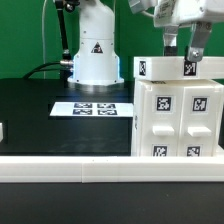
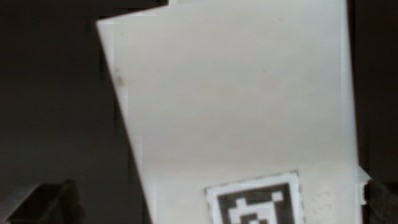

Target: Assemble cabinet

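item: cabinet, upright at the worktop front edge against the border rail, we judge for bracing. hand spread wide above its top, gripping nothing.

Your exterior camera sat low, just outside the white border rail, and looked level across the black table toward the arm's base at the far side. The cabinet stood close to it, on that view's right. Your wrist camera looked down past the claw, very near the cabinet's white top. Both views shared the cabinet.
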Robot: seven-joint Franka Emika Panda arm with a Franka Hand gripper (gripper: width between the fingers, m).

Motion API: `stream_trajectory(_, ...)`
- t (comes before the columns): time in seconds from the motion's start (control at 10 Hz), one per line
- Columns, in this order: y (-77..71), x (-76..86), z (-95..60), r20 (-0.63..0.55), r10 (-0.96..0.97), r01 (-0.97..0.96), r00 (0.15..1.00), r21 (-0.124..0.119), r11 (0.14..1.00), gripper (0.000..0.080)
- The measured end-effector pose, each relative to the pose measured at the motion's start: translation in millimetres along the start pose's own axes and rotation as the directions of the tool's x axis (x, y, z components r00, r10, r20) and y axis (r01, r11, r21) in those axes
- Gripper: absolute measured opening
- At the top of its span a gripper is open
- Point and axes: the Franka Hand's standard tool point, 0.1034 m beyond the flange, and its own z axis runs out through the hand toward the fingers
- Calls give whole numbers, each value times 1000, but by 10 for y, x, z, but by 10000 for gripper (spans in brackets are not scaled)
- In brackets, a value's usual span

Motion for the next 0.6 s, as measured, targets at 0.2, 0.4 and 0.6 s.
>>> stream_trajectory(0.2,-34,-41,74,2,8,-8,1000,9,1000,797)
stream_trajectory(0.4,-36,-52,83,2,36,-36,999,10,999,770)
stream_trajectory(0.6,-38,-60,86,3,49,-49,999,11,999,599)
